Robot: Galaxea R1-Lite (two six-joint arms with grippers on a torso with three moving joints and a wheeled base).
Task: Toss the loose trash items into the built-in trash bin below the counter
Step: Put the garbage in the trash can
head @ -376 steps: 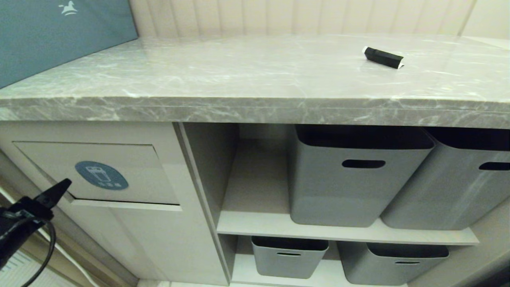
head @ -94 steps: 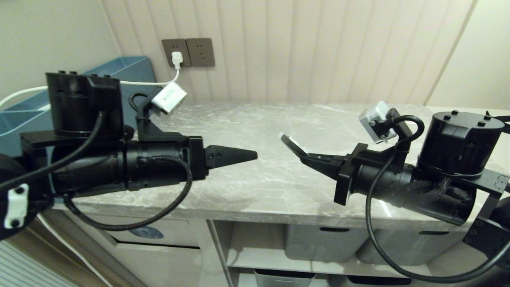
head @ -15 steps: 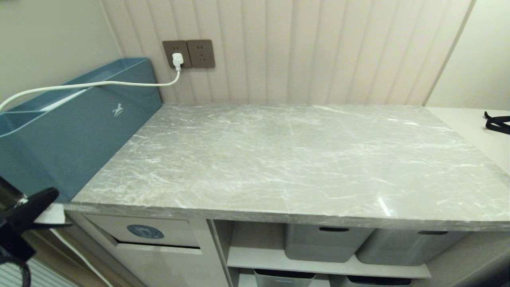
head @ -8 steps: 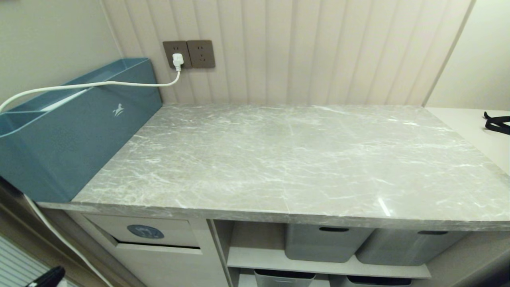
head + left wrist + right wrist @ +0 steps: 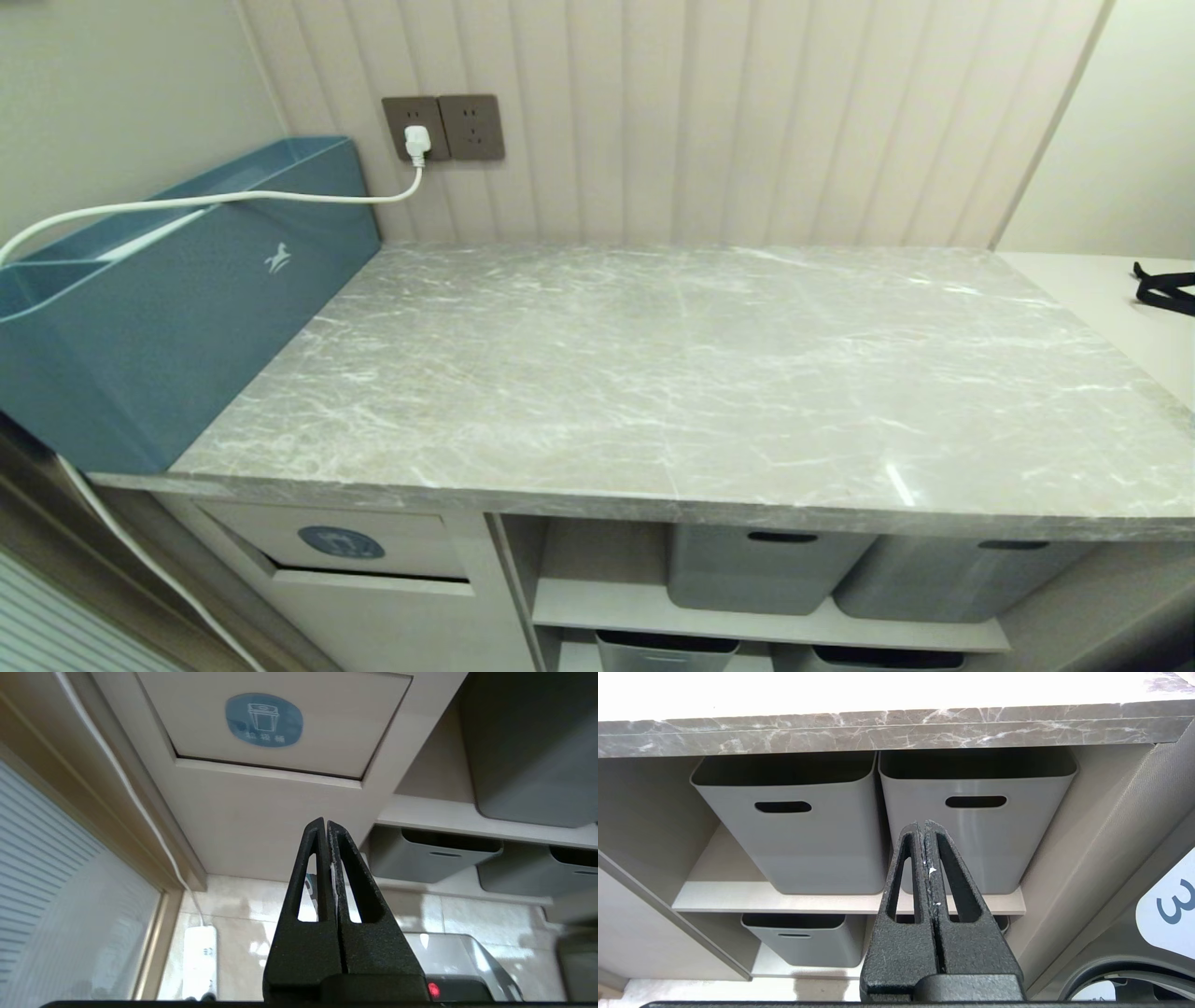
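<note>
The counter (image 5: 653,373) lies bare in the head view, and its front edge (image 5: 878,730) also shows in the right wrist view. No loose trash items are in any view. The built-in trash bin (image 5: 341,541) sits under the counter's left end, its flap marked by a round blue sticker (image 5: 264,719). My left gripper (image 5: 325,823) is shut and empty, low in front of the cabinet panel below that flap. My right gripper (image 5: 923,823) is shut and empty too, facing the grey tubs (image 5: 798,826) on the shelves. Neither gripper shows in the head view.
A teal-blue box (image 5: 187,308) stands on the counter's left end, with a white cable (image 5: 233,198) running over it to a wall socket (image 5: 415,140). More grey tubs (image 5: 766,569) fill the shelves. A white power strip (image 5: 200,961) lies on the floor. A black strap (image 5: 1162,285) lies at far right.
My left gripper has sunk out of the head view's lower left corner. The counter and the bin flap look the same.
</note>
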